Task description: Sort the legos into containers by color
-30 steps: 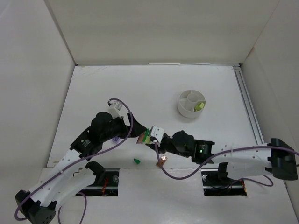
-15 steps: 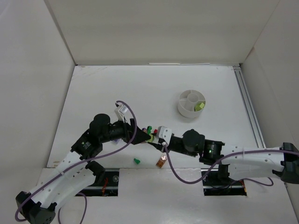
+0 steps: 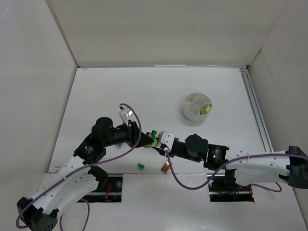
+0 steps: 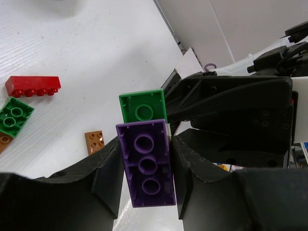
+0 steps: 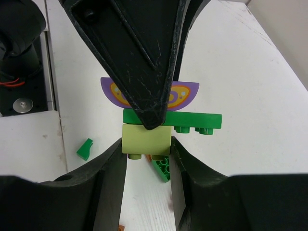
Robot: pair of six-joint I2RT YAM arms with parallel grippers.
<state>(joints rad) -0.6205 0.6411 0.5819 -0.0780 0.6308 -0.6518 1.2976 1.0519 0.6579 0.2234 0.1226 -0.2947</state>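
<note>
1. Top external: the left gripper [image 3: 142,136] and right gripper [image 3: 159,142] meet tip to tip over the near middle of the table [image 3: 159,91], both at a small lego stack [image 3: 153,138]. I cannot tell how the jaws stand from here. The white dish [image 3: 197,107] stands well apart at the far right, with a yellow-green brick [image 3: 206,109] in its right compartment. A green piece [image 3: 141,166] and a brown piece [image 3: 165,168] lie near the near edge.
2. Left wrist: the jaws are clamped on a purple brick [image 4: 147,168], which touches a green brick [image 4: 143,107] beyond it. A red brick [image 4: 32,85] lies on the table to the left.
3. Right wrist: the jaws are clamped on a pale yellow brick [image 5: 147,138], which touches the green brick [image 5: 192,118] above it.
</note>
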